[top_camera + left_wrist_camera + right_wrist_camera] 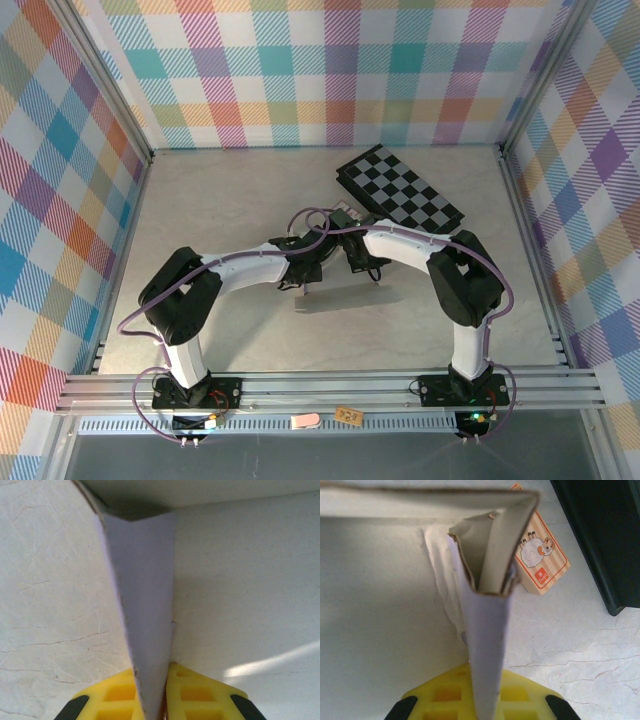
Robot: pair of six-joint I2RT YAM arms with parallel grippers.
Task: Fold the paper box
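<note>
The paper box (pixel 345 292) lies mid-table as a pale sheet with its side walls raised, between my two wrists. In the left wrist view a lavender wall of the paper box (pixel 145 590) stands on edge, and my left gripper (pixel 155 700) is shut on its near end between yellow fingers (pixel 120 695). The right wrist view has the opposite lavender wall of the paper box (pixel 487 625), folded over at a corner with its off-white inside showing, and my right gripper (pixel 487 697) is shut on it. From above, the left gripper (pixel 305 272) and right gripper (pixel 365 265) sit close together over the box's far edge.
A black-and-white checkerboard (pixel 400 190) lies at the back right, just beyond the right wrist; its dark edge (pixel 600 535) is close by. A small card pack with a sheep picture (pixel 540 555) rests beside the box corner. Checked walls enclose the table.
</note>
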